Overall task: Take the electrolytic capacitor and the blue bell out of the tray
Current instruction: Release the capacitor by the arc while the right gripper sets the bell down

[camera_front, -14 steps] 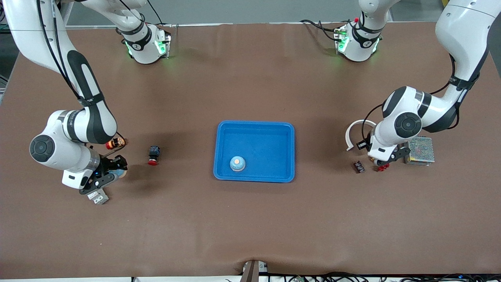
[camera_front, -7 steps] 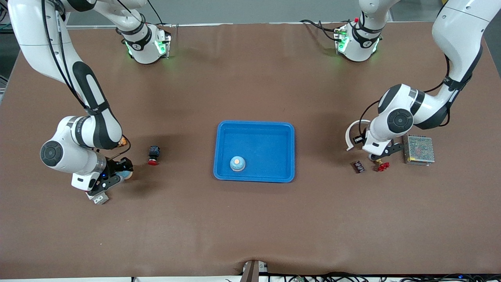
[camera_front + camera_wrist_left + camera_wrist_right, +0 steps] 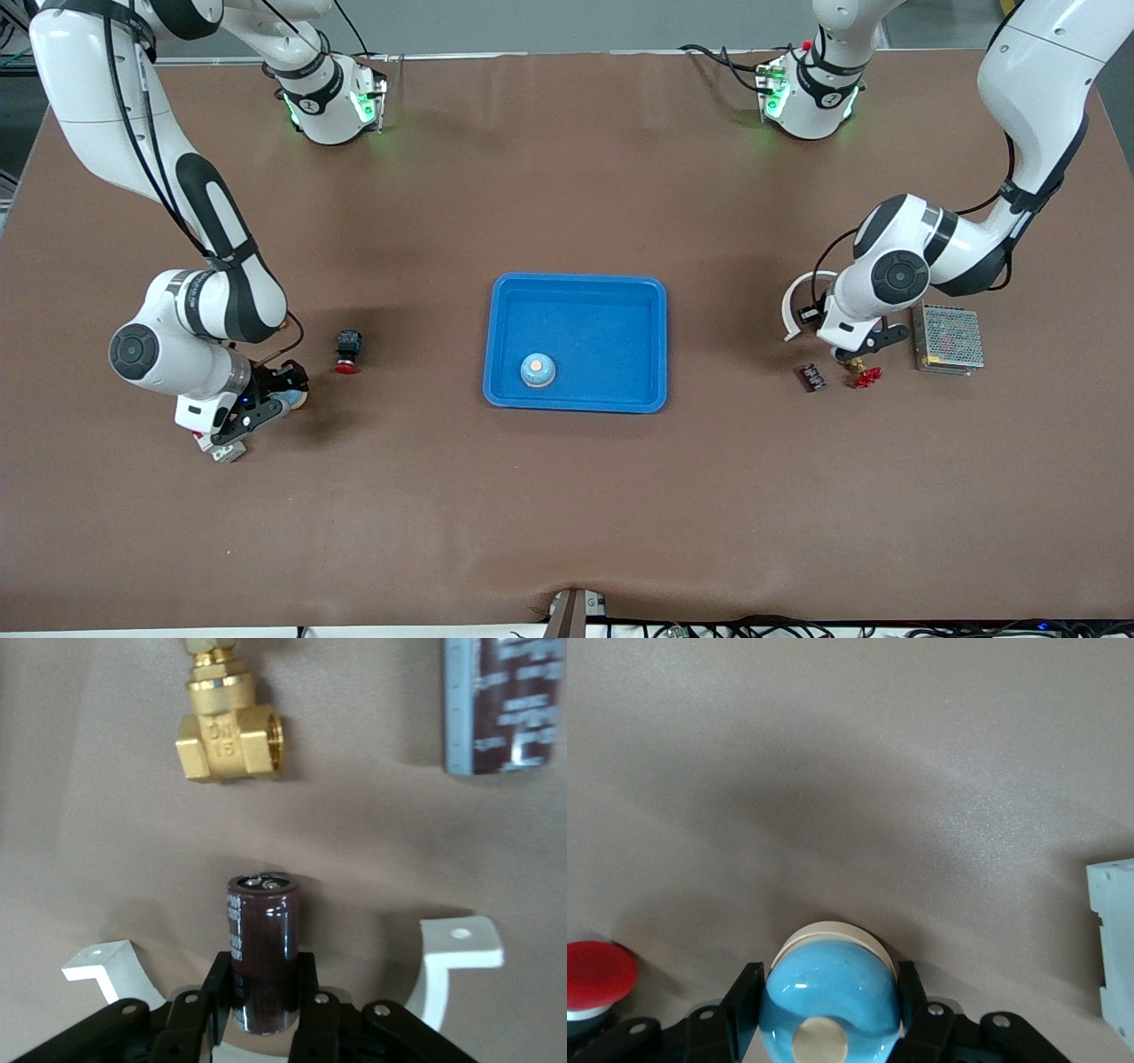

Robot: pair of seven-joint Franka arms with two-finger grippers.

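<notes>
Over the table, left gripper [image 3: 263, 1014] clamps the capacitor [image 3: 262, 952], right gripper [image 3: 830, 1014] the bell [image 3: 830, 992]

left gripper [image 3: 264, 1010] fingers clamp capacitor [image 3: 262, 961] | over table [image 3: 106, 842] | near: brass valve [image 3: 226, 731], white bracket [image 3: 452, 961]

Blue bell [image 3: 830, 999] (cream base), dark brown capacitor [image 3: 262, 952], blue tray [image 3: 576, 290], brown table [image 3: 567, 496].

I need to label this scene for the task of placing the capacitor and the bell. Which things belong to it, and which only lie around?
Belong to the job:
- capacitor, held in the left gripper
- blue bell, held in the right gripper
- blue tray

Lying about:
- brass valve
- white bracket
- metal mesh box
- red push button
</notes>
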